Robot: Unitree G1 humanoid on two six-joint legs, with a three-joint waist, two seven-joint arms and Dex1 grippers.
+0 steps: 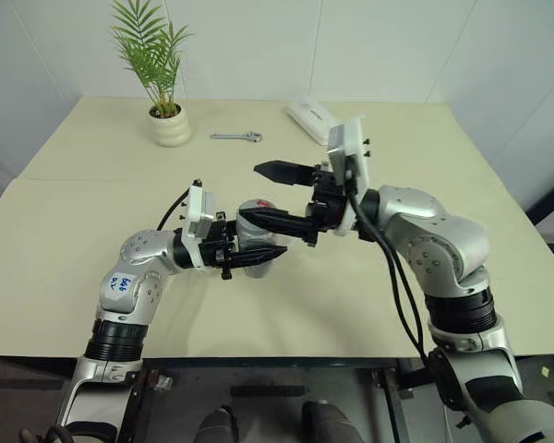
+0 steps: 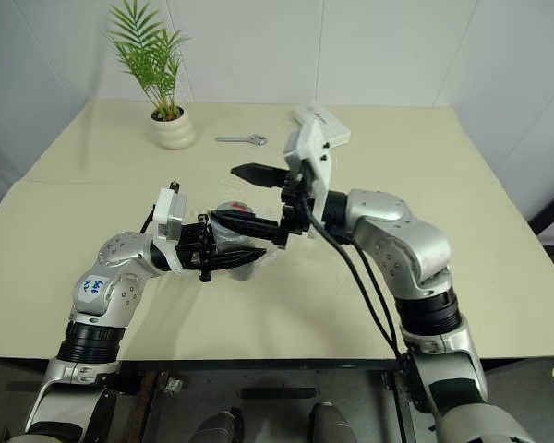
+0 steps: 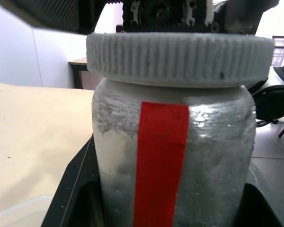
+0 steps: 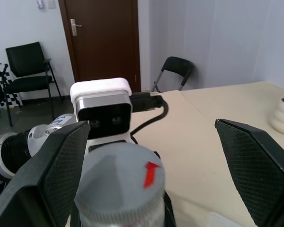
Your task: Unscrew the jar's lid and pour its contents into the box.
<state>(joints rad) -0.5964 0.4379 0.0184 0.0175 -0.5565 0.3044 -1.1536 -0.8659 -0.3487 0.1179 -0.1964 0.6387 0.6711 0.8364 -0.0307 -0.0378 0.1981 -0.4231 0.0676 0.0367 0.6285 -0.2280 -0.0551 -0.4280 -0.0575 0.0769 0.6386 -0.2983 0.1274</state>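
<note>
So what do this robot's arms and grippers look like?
Silver-grey arms with black joint rings. The left arm carries a blue-marked white sticker; black cables run along the right arm. White wrist camera blocks sit behind the left gripper and right gripper, whose fingers are black.

place: you're in an office-like room | signs: pale desk (image 1: 92, 277) against white walls (image 1: 258, 46) | potted plant (image 1: 169, 125) | brown door (image 4: 102, 42) | black chairs (image 4: 26, 68) | you'll see a wrench (image 1: 237, 137)
</note>
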